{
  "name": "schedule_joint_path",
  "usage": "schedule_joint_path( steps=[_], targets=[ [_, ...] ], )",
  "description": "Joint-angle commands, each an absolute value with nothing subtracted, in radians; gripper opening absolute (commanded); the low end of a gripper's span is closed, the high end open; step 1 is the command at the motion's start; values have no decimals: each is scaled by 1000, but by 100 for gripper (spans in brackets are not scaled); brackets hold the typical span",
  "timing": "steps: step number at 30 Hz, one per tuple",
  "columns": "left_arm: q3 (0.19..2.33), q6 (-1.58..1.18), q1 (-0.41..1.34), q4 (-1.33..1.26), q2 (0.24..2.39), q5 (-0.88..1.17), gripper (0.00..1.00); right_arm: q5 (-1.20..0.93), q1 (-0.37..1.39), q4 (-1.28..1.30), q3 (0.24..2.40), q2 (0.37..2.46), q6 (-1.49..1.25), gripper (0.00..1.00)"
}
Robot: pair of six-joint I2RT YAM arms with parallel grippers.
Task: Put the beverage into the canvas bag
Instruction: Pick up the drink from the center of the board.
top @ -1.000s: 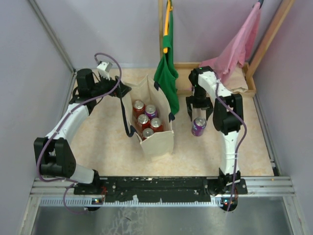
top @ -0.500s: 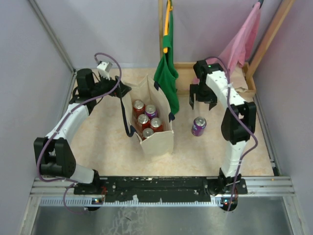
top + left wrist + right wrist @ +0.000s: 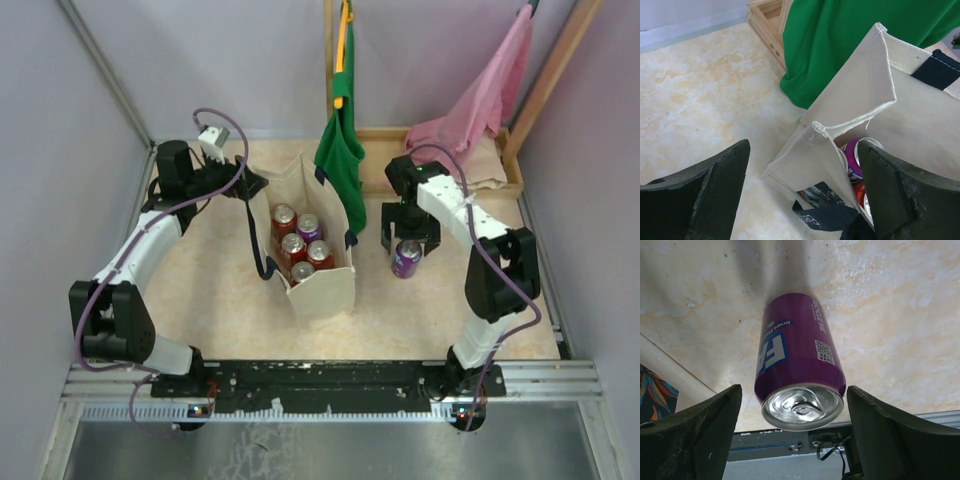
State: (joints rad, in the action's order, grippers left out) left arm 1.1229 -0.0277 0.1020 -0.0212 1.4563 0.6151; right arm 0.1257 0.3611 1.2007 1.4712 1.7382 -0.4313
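Found left gripper (image 3: 802,175) spread wide at bag's (image 3: 325,290) far left corner, gripping nothing. Noted bag upright mid-table, mouth open, cans (image 3: 300,245) packed inside. Saw green cloth (image 3: 340,150) hanging against its far right edge. Found bare table (image 3: 210,290) either side of bag. Spotted purple can (image 3: 797,355) standing upright right of bag, near but apart. Found right gripper (image 3: 793,390) over it, fingers (image 3: 695,435) released and flanking it, gaps on both sides.

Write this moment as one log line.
right end effector: open over purple can | left end effector: open at canvas bag rim
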Motion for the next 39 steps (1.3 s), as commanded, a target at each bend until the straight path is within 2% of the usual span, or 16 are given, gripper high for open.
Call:
schedule_joint_path(
  steps=[1, 5, 8, 11, 15, 17, 18, 23, 28, 34, 39],
  targets=[
    [1136, -11, 97, -9, 1440, 638, 94, 127, 376, 1120, 1434, 1690, -460, 85],
    [1136, -12, 97, -7, 1437, 635, 94, 128, 377, 1078, 1384, 1684, -467, 83],
    [1135, -11, 99, -3, 1433, 634, 94, 123, 377, 1065, 1375, 1678, -472, 72],
    [1133, -9, 98, 0, 1431, 632, 94, 121, 377, 1064, 1372, 1670, -472, 50],
    [1135, -6, 97, 0, 1431, 632, 94, 108, 377, 1058, 1362, 1662, -472, 16],
    [1136, -8, 97, 1, 1432, 632, 94, 104, 378, 1059, 1362, 1646, -473, 4],
    [1137, -8, 98, 1, 1433, 634, 94, 104, 379, 1062, 1367, 1625, -474, 1],
    [1140, -7, 97, 6, 1435, 636, 94, 117, 379, 1111, 1434, 1573, -474, 0],
    [1147, -3, 97, 16, 1439, 637, 94, 113, 379, 1155, 1590, 1485, -474, 0],
    [1152, 0, 99, 27, 1443, 641, 94, -12, 391, 1010, 1739, 1365, -479, 0],
    [1160, -7, 99, 30, 1451, 645, 93, 17, 547, 894, 1853, 1368, -451, 0]
  ],
)
